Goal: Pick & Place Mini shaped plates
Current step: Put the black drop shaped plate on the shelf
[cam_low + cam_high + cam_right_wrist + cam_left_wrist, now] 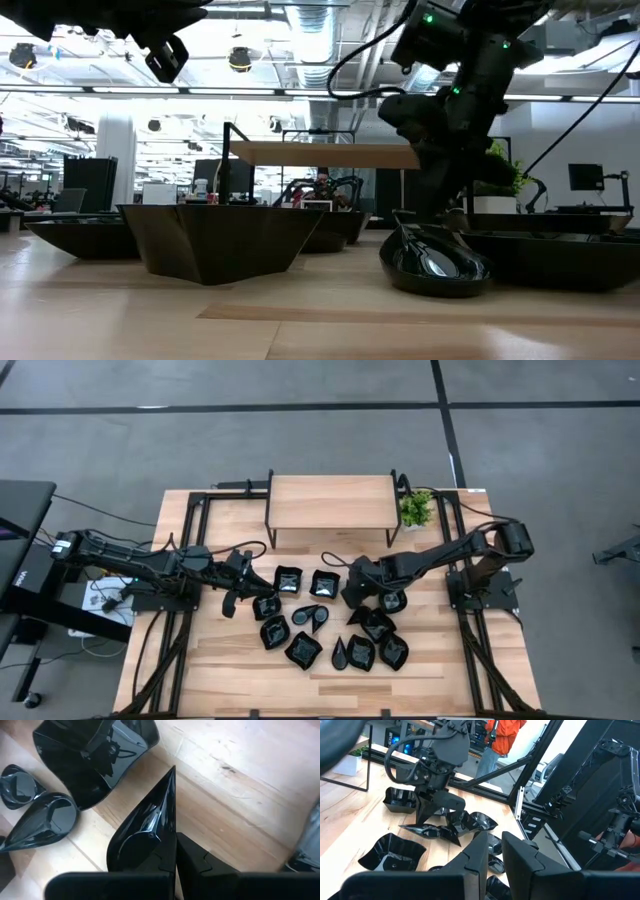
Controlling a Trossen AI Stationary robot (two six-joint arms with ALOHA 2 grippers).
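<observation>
High view first: your plates (330,625) lie in a loose cluster at the centre of the desk (220,660), about a dozen glossy black dishes, some touching or overlapping at lower right of the group. The right gripper (357,593) is down at the cluster's upper right; its wrist view shows the fingers pinching the rim of a pointed, leaf-shaped plate (147,827), tilted on edge above the wood. The left gripper (232,600) sits at the cluster's left edge, beside a square plate (266,607), with its fingers (477,857) nearly pressed together and nothing between them.

You should treat these dishes as light, stiff and slick; the shine suggests a hard glaze or plastic that could slip from the pads or chip if dropped. The thin upright rim is the sensible hold, one finger inside and one outside, as flat bottoms give no purchase.

Mind the neighbours: two teardrop plates (42,820) and a larger square one (100,755) lie close to the held piece. A wooden shelf (330,503) stands at upper centre, with a potted plant (416,508) at its right end. The two arms are near each other, so crowding is the likely trouble.
</observation>
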